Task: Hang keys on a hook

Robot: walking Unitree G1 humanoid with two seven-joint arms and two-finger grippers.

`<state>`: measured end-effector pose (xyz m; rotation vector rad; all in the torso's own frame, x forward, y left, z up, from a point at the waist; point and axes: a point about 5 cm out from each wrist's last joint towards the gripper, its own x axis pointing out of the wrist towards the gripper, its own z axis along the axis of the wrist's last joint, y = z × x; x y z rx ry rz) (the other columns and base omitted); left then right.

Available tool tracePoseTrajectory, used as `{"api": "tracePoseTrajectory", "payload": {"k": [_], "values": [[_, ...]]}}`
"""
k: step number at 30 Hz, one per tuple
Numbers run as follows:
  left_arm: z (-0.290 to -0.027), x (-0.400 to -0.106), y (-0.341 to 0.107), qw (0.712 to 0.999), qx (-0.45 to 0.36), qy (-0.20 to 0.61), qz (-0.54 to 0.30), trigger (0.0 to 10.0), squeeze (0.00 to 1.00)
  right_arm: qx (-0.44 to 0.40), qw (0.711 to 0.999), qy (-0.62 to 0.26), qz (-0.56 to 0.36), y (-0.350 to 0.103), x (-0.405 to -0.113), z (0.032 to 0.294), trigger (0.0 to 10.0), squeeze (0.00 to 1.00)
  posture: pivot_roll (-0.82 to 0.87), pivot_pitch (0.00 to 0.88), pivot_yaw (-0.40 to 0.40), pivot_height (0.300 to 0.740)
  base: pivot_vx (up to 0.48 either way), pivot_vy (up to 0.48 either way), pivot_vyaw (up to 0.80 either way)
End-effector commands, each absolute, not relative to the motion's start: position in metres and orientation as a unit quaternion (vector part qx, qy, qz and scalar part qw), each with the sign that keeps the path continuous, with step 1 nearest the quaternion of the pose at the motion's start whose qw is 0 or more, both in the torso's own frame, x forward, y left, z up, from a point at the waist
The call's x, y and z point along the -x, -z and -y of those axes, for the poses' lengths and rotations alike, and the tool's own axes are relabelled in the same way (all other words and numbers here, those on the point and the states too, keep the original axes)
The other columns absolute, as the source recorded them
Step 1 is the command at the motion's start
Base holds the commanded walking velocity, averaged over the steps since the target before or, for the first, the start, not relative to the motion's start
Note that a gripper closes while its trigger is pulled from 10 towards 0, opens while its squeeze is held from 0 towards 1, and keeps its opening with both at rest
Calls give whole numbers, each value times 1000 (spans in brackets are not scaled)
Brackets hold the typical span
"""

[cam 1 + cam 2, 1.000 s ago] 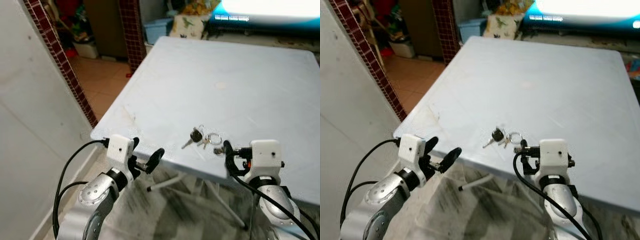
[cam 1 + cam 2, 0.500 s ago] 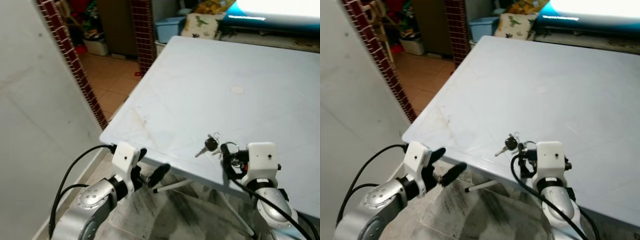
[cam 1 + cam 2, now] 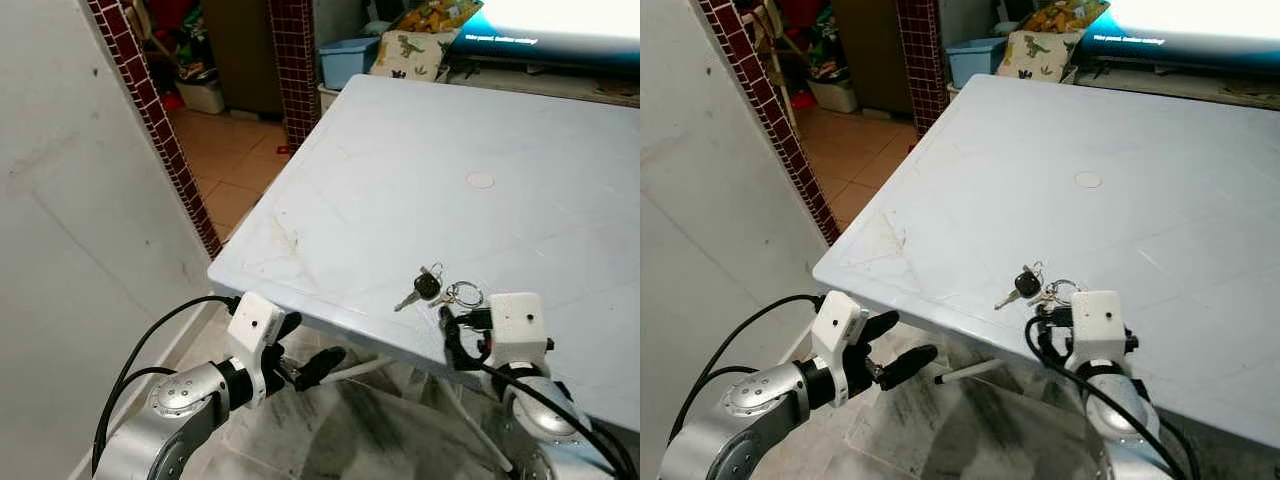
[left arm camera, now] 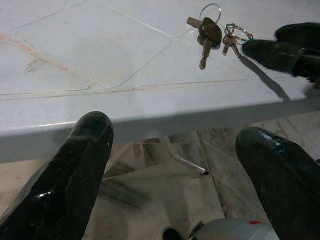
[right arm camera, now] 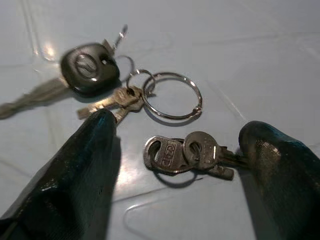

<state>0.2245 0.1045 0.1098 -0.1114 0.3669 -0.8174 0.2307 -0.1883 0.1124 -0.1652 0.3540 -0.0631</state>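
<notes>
A bunch of keys (image 3: 436, 289) lies near the front edge of the pale table (image 3: 420, 150): a black-headed key (image 5: 88, 67), a bare ring (image 5: 172, 95) and two small silver keys (image 5: 182, 154). My right gripper (image 3: 448, 328) is open and low over the table at the keys. In the right wrist view its fingers (image 5: 85, 165) stand on either side of the small silver keys without touching them. My left gripper (image 3: 308, 346) is open and holds nothing, just in front of the table's edge (image 4: 150, 122), left of the keys.
A pale wall (image 3: 70, 250) and a pillar of dark red tiles (image 3: 155, 120) rise on the left. Beyond them an orange tiled floor (image 3: 235, 165) leads to a blue bin (image 3: 345, 60). White table legs (image 3: 350, 370) cross the marbled floor underneath.
The camera has shifted, so the table sits further right in view. My left gripper has sunk lower in front of the table's edge. My right gripper has come down closer to the keys.
</notes>
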Motion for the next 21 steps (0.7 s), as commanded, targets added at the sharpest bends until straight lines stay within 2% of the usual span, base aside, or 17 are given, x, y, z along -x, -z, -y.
{"api": "tracePoseTrajectory", "payload": {"k": [1, 10, 12, 13, 14, 21], "values": [[-102, -223, -114, 896, 48, 407, -171, 10000, 0, 85, 980, 30, -175, -111, -235, 194, 10000, 0, -12, 97, 81, 740, 0, 0, 0], [-98, -221, -114, 893, 52, 413, -173, 10000, 0, 88, 978, -13, -187, -100, -245, 196, 10000, 0, -8, 100, 78, 740, 0, 0, 0], [-98, -221, -115, 893, 51, 413, -173, 10000, 0, 85, 975, -22, -203, -94, -243, 196, 4667, 0, -8, 100, 78, 740, 0, 0, 0], [-98, -221, -115, 893, 51, 413, -173, 10000, 0, 83, 974, -26, -209, -91, -243, 196, 1608, 0, -8, 100, 78, 740, 0, 0, 0], [-98, -222, -115, 893, 52, 413, -173, 10000, 0, 79, 974, -27, -211, -90, -242, 196, 0, 0, -8, 100, 78, 740, 0, 0, 0], [-98, -220, -115, 891, 52, 415, -177, 10000, 0, 73, 969, -45, -230, -92, -232, 191, 0, 0, -9, 106, 74, 740, 0, 0, 0]]}}
